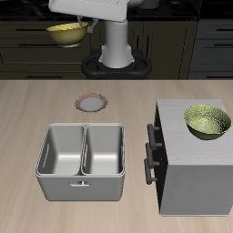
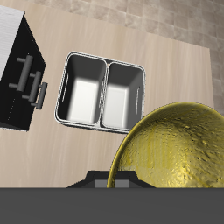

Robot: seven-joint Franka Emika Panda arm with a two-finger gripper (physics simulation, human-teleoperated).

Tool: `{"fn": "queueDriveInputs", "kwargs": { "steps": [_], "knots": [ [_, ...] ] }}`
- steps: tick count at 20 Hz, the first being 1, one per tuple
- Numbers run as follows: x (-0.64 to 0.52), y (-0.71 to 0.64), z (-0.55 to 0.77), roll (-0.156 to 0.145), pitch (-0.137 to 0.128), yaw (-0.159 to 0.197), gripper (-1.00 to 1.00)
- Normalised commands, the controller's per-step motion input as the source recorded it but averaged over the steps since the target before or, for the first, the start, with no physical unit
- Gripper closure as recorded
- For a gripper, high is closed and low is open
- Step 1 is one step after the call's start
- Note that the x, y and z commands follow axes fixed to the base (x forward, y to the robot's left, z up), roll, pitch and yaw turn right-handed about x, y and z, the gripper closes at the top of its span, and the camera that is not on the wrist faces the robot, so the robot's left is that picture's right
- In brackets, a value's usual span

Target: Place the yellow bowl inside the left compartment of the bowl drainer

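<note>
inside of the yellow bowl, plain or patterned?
Patterned: the yellow bowl has a shiny golden, mottled, hammered-looking inside. The wrist view shows it best.

Glossy, hammered-looking golden metal on the yellow bowl [image 2: 175,153], brushed grey metal with a soft sheen on the bowl drainer [image 1: 82,155], matt pale wood grain across the table [image 1: 36,105], flat grey panels with dark smooth handles on the cabinet [image 1: 187,168].

White rounded arm [image 1: 109,23] on a dark round base [image 1: 116,65].
</note>
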Motion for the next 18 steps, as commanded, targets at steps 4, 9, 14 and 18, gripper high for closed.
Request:
{"fn": "queueDriveInputs", "kwargs": {
  "steps": [4, 9, 14, 18],
  "knots": [
    [0.23, 0.31, 0.07, 0.048, -0.006, 0.011, 1.0],
    [0.26, 0.35, 0.04, 0.044, -0.01, -0.004, 1.0],
    [0.21, 0.25, -0.08, 0.044, 0.011, 0.017, 1.0],
    [0.17, 0.25, -0.05, 0.057, -0.003, 0.005, 1.0]
  ]
}}
